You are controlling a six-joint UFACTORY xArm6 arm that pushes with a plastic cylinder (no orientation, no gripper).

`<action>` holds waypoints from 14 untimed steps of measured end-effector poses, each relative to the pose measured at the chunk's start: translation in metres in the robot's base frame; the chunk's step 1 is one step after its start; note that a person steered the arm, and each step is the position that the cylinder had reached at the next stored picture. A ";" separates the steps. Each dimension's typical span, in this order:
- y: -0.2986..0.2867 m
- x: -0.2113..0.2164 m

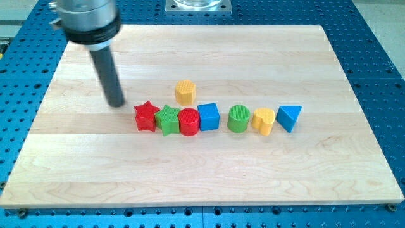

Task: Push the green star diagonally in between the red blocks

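Observation:
The green star (168,119) lies in a row of blocks near the board's middle, touching the red star (146,116) on its left and the red cylinder (188,121) on its right. My tip (116,103) rests on the board to the upper left of the red star, a short gap away from it and touching no block.
A blue cube (208,117) touches the red cylinder's right side. Further right stand a green cylinder (238,118), a yellow heart-like block (264,120) and a blue triangle (289,117). A yellow hexagonal block (185,92) sits above the row. The wooden board (304,177) lies on a blue perforated table.

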State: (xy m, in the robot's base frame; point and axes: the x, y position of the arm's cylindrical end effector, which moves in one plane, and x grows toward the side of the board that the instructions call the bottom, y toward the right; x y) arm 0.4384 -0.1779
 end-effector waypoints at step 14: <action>0.118 0.093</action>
State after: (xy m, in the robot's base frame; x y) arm 0.5318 -0.0602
